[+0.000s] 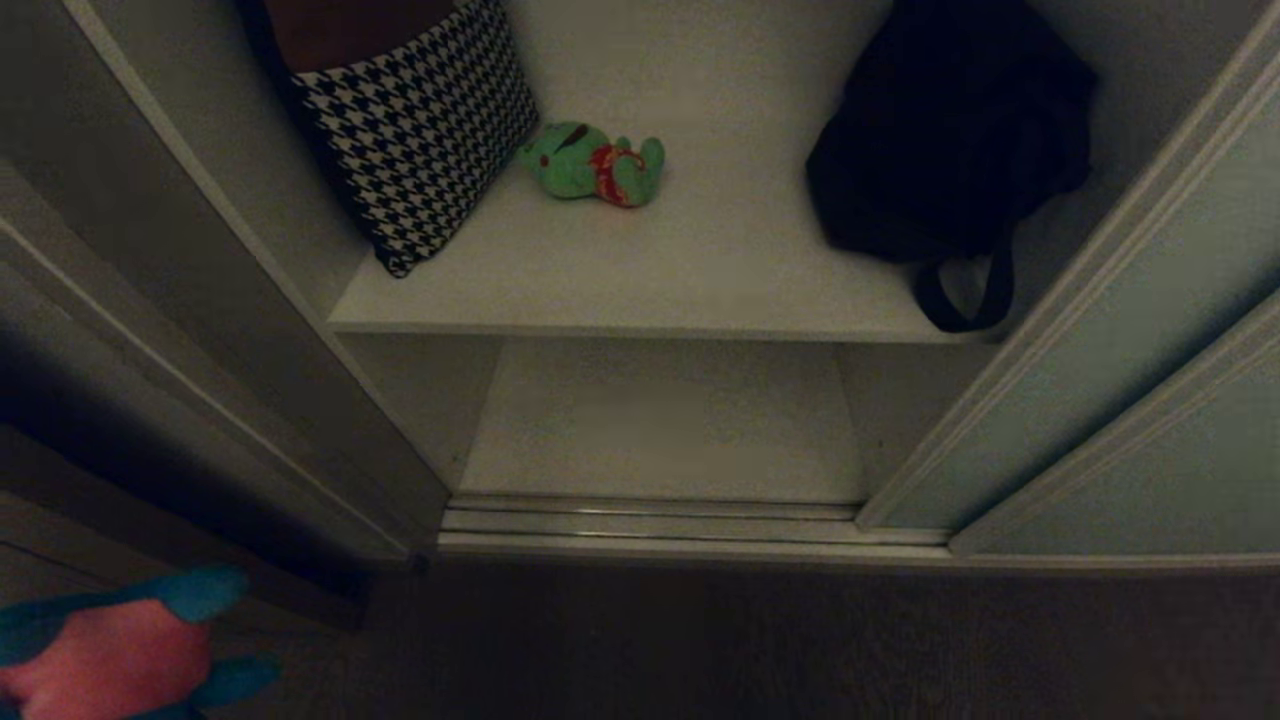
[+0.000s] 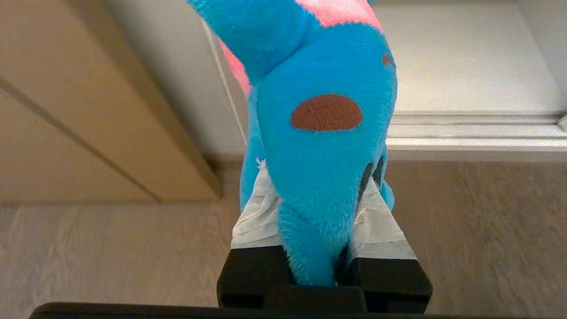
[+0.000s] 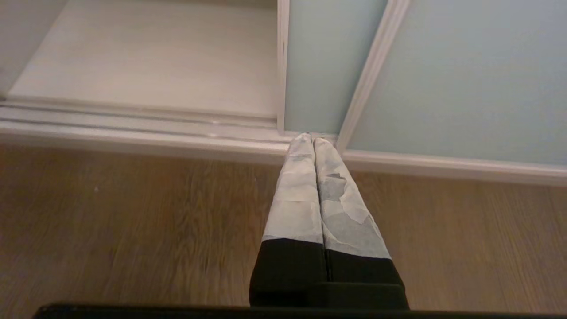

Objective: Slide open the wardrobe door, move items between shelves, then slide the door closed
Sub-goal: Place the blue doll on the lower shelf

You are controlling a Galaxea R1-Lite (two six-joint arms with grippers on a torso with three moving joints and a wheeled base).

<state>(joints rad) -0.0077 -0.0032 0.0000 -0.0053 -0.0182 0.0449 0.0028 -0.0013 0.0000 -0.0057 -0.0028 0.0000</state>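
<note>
The wardrobe stands open; the pale grey-green sliding door is pushed to the right. A green plush toy in red shorts lies on the upper white shelf. The lower shelf is bare. My left gripper is shut on the teal-blue and pink plush toy, held low over the floor left of the opening; the toy shows at the head view's bottom left corner. My right gripper is shut with nothing in it, low over the floor by the door's bottom corner.
A black-and-white houndstooth cushion leans at the upper shelf's left. A big black strapped bag fills its right, one strap hanging over the edge. Metal door tracks run along the threshold. Wood floor lies in front.
</note>
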